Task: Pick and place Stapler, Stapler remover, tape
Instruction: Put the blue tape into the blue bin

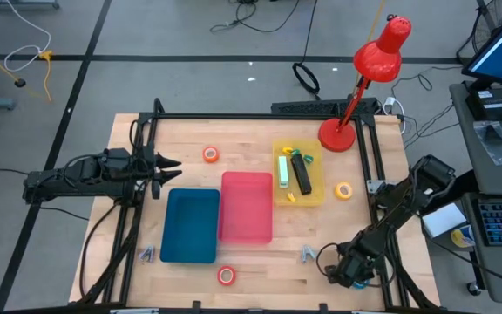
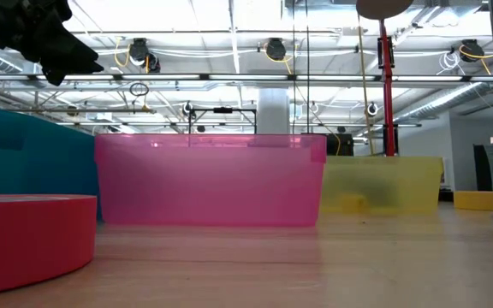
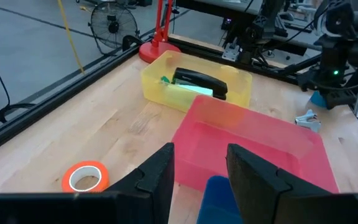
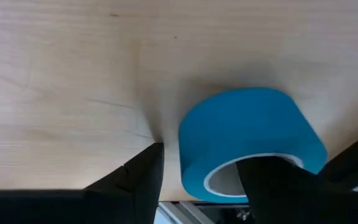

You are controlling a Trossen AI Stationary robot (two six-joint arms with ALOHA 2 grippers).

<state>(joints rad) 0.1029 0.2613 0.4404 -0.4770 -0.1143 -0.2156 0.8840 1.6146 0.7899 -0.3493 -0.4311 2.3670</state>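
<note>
- Right tool (image 4: pixel 197 180) straddled the blue tape (image 4: pixel 250 140), one finger through its hole, not yet clenched.
- Close squarely on the wall, lift straight off the tabletop (image 4: pixel 55 74).
- Left tool (image 3: pixel 201 174) hung empty, part-open.

Bright, even overhead light; ceiling lamps (image 2: pixel 268 47) glare white in the low view, washing out the room behind. The near red tape roll (image 2: pixel 28 235) there is soft, out of focus. In the right wrist view the blue tape roll (image 4: pixel 250 140) casts a soft shadow on the table (image 4: pixel 73 74); close-up slightly blurred.
</note>
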